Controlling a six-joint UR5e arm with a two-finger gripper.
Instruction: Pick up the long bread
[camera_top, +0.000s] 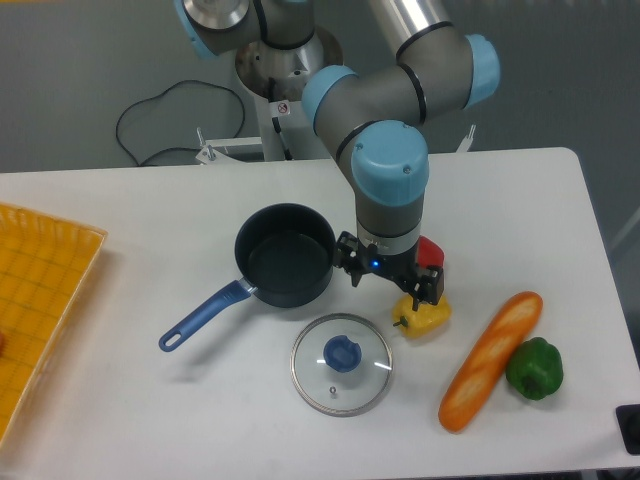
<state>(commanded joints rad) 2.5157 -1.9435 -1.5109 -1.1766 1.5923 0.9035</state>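
Gripper (392, 283) above yellow pepper (424, 316), jaw state can't tell; long bread (490, 360) untouched, diagonal near table's (150, 400) front-right edge, touching green pepper (534, 368).

From my remote seat I see a white table (150, 215) with rounded corners filling most of the view. Behind it lies a plain grey floor (60, 90), evenly lit, with no hard shadows. A black cable (160, 110) loops across that floor near the table's far edge.
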